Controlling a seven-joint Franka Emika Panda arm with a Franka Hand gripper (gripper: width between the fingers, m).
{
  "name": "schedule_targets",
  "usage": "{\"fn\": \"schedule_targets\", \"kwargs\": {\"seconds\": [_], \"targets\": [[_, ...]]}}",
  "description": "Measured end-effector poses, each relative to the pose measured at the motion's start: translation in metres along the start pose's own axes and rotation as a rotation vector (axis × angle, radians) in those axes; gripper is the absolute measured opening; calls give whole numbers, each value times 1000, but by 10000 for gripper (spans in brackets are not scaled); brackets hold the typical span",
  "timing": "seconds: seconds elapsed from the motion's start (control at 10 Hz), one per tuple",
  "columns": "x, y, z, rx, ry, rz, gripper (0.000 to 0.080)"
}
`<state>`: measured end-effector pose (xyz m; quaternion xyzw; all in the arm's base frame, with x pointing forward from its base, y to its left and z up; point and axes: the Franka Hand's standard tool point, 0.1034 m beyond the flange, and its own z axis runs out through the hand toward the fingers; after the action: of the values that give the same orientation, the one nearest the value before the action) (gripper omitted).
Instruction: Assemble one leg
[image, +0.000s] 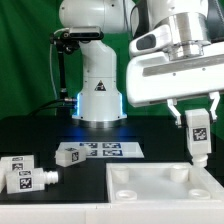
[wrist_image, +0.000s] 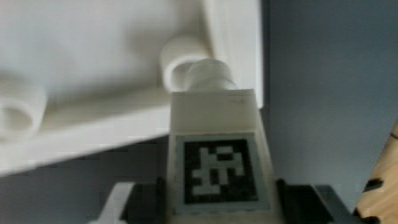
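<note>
My gripper (image: 196, 112) is shut on a leg (image: 198, 133), a small white post with a black-and-white tag. It holds the leg upright over the far right corner of the large white slab (image: 150, 190). In the wrist view the leg (wrist_image: 217, 150) sits between the two dark fingers (wrist_image: 148, 200), its end right at a round corner socket (wrist_image: 199, 72) of the slab (wrist_image: 89, 60). I cannot tell whether the end is inside the socket.
Two more tagged white legs (image: 14, 163) (image: 28, 181) lie on the black table at the exterior view's left. Another tagged white part (image: 70, 154) lies by the marker board (image: 108, 151). The robot base (image: 100, 95) stands behind.
</note>
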<state>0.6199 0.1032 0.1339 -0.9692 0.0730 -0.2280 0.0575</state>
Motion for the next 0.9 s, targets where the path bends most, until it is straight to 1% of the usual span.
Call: {"fn": "schedule_targets", "kwargs": {"seconds": [0.1,0.2,0.3,0.5,0.6,0.7,0.9], "targets": [[19,7,4,-8,18,-105,286],[27,6,7,-6,36,-134,286],[26,-3,5,2,49,-145,286],[26,-1,5,1,46,-140,286],[24,-2,6,2,46,-150,286],[18,-9,13,4,47,-196,286],[8,-7,26,-3,27,-208,286]]}}
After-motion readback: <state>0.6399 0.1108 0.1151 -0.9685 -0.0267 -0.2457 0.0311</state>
